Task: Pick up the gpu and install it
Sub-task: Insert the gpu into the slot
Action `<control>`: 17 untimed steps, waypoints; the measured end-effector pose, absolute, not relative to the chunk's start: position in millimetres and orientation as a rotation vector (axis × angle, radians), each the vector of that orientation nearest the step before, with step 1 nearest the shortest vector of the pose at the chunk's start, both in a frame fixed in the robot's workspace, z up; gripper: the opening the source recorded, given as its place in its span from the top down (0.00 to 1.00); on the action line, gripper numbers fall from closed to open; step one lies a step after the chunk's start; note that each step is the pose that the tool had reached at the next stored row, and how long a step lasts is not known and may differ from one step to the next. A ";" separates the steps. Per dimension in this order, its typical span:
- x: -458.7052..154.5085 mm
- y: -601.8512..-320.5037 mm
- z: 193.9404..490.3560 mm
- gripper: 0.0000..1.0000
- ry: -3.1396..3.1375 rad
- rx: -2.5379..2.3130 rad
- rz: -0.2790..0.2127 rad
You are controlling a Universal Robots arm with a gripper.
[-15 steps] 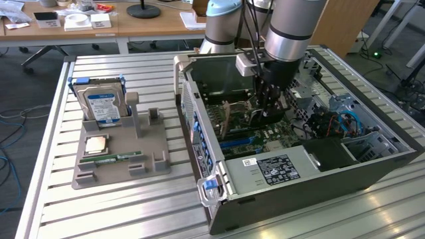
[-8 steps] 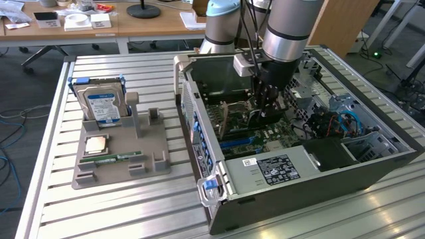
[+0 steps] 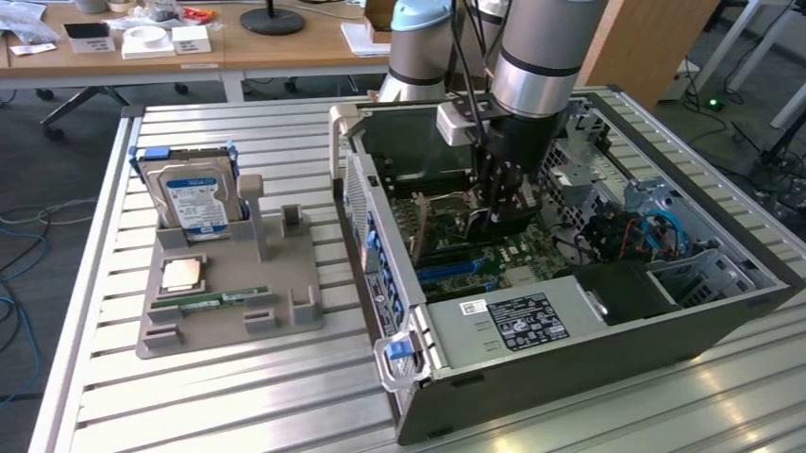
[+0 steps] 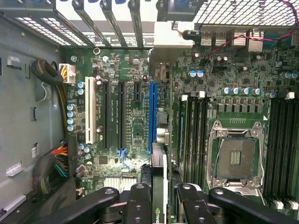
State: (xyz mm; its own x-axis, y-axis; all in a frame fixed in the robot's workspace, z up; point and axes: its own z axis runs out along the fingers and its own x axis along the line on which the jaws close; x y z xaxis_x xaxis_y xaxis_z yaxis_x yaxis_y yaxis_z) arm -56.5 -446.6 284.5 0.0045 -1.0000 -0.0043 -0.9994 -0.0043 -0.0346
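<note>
Nearest the wrist camera, the black fingers [image 4: 140, 205] of the pincer [image 4: 163, 203] stand narrow, clamped on the gpu [image 4: 158, 193]. The gpu is a thin card seen edge-on, dark with a pale strip along one side and a green logo near the grip. It hangs inside the computer case [image 3: 605, 326] over the green motherboard [image 4: 135, 130]. Its edge runs parallel to the long blue slot [image 4: 152, 116] and just beside it, and whether it touches the board cannot be told. Two black slots and a white slot [image 4: 89, 109] lie beside the blue one. Rows of memory slots and a metal-framed processor socket [image 4: 236, 156] lie on the other side of the card, and bundled coloured cables [image 4: 58, 154] sit at the case wall. In the exterior view the arm reaches straight down into the open case, with the pincer [image 3: 504, 203] low among the boards. On the slatted bench [image 3: 189, 406], toward the exterior view's left, a grey holder tray [image 3: 296, 326] carries a blue-labelled hard drive [image 3: 195, 198] standing upright, a square processor chip [image 3: 185, 274] lying flat and a narrow green memory stick [image 3: 208, 302] beside it.
</note>
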 end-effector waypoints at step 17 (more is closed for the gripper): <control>-55.1 -448.1 284.5 0.74 2.207 -2.216 -0.014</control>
State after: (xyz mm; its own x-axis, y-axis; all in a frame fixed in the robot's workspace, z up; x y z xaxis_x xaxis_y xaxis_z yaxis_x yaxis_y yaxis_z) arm -55.1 -448.1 284.5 0.0044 -1.0000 -0.0039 -0.9999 -0.0043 -0.0162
